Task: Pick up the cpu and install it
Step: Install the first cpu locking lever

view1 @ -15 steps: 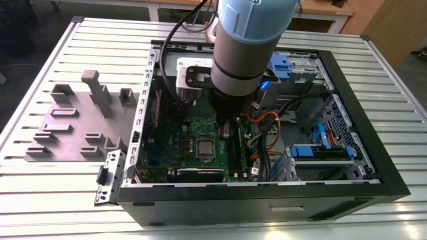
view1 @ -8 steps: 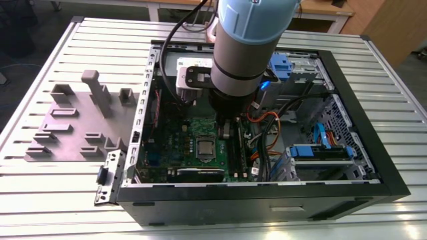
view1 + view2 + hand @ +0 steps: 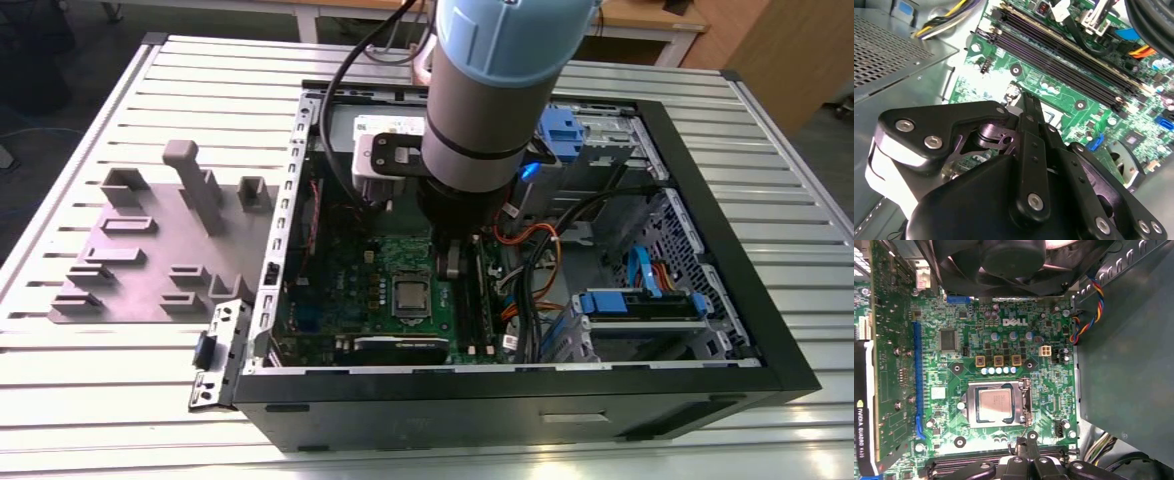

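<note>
End effector (image 3: 1029, 442) just beside seated cpu (image 3: 994, 406).

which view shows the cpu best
The first wrist view: the cpu faces the camera, seated in its socket on the green motherboard. The exterior view shows it small, beside the arm. In the second wrist view the end effector covers that spot.

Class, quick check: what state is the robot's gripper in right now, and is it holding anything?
Gripper: fingers together, shut, holding nothing visible; it hangs beside the cpu, which sits in its socket on the green circuit board.
</note>
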`<state>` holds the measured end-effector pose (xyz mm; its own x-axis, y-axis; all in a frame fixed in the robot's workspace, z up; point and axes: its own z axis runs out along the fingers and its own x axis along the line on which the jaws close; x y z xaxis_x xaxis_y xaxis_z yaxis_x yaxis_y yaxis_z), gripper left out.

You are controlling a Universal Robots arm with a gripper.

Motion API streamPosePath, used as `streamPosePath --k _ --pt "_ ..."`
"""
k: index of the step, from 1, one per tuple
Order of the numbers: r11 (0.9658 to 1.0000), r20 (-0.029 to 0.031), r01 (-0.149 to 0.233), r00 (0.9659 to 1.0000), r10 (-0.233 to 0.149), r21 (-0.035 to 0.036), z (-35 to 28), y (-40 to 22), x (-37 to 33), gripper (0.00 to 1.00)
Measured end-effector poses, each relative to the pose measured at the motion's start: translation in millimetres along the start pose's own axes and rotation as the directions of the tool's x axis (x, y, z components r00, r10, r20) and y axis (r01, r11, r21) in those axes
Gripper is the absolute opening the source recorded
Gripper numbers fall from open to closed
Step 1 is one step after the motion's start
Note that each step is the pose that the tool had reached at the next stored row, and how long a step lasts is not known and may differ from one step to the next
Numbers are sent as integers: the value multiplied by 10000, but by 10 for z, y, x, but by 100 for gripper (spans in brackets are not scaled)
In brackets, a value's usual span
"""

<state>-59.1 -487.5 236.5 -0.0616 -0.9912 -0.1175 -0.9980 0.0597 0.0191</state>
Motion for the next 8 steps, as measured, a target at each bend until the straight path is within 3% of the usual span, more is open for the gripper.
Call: streamPosePath --k 2,3,6,8 --pt "10000 -226 -2 9997 3 14 0 0 0 11" --pt "10000 -300 -2 9996 3 18 0 0 0 11" --pt "10000 -425 -3 9991 4 27 2 -1 1 11" --pt "10000 -474 -4 9989 5 29 1 -1 2 11"
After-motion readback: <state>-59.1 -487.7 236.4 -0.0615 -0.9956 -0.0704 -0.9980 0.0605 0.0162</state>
